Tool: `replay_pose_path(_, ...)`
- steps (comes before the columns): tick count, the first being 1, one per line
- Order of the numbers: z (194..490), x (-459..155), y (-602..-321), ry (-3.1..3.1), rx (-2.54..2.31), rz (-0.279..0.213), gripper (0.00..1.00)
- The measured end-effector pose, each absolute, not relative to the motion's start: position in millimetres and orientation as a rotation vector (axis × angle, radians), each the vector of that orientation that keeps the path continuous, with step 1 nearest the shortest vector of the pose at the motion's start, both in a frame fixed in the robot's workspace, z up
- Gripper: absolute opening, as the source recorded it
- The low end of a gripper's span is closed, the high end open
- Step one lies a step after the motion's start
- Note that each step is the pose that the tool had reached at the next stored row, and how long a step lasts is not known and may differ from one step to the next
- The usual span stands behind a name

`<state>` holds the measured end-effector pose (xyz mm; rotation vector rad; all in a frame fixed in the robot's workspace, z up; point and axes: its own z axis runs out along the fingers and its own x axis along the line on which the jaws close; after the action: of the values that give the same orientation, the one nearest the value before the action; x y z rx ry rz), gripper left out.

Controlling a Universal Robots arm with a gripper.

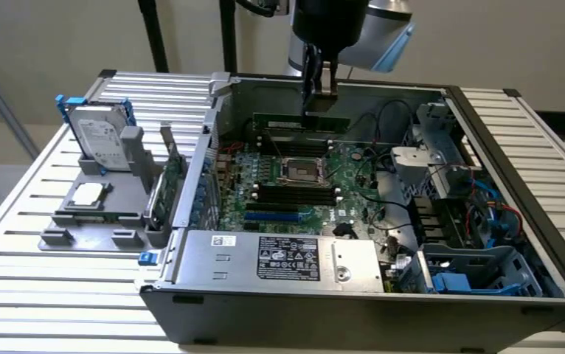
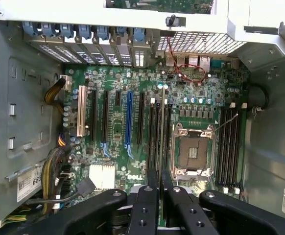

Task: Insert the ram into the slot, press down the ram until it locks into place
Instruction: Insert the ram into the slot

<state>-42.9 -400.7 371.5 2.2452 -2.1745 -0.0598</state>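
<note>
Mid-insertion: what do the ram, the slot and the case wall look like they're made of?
The ram: green circuit board, matte, likely fibreglass laminate, going by its colour and thin flat edge. The slot: black moulded plastic, slightly shiny, it seems. The case wall: bare grey sheet metal, dull finish, with stamped ribs and cut-outs.

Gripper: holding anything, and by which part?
The gripper pinches the ram by its upper long edge, about mid-length.
</note>
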Motion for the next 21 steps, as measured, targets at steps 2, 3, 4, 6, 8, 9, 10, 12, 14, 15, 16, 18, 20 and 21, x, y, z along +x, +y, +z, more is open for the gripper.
replay_pose_path(2,367.9,-41.9,-400.2,-2.174,2.246,-0.060,0.14)
replay_pose_path(3,366.1,-41.5,-399.9,-2.173,2.246,-0.060,0.14)
replay_pose_path(4,364.3,-41.0,-399.7,-2.173,2.246,-0.060,0.14)
replay_pose_path(6,360.8,-40.2,-399.1,-2.173,2.246,-0.060,0.14)
replay_pose_path(8,357.0,-39.3,-398.5,-2.173,2.246,-0.060,0.14)
replay_pose_path(9,355.3,-39.0,-398.2,-2.173,2.246,-0.060,0.14)
replay_pose_path(10,353.5,-38.8,-397.9,-2.173,2.246,-0.060,0.14)
replay_pose_path(12,349.9,-38.5,-397.5,-2.173,2.246,-0.060,0.14)
replay_pose_path(14,346.1,-38.3,-397.2,-2.173,2.246,-0.060,0.14)
replay_pose_path(15,344.3,-38.2,-397.1,-2.173,2.246,-0.060,0.14)
replay_pose_path(16,342.5,-38.2,-397.1,-2.173,2.246,-0.060,0.14)
replay_pose_path(18,338.9,-38.0,-397.0,-2.173,2.246,-0.060,0.14)
replay_pose_path(20,335.3,-37.6,-397.1,-2.173,2.246,-0.060,0.14)
replay_pose_path(21,333.5,-37.3,-397.0,-2.173,2.246,-0.060,0.14)
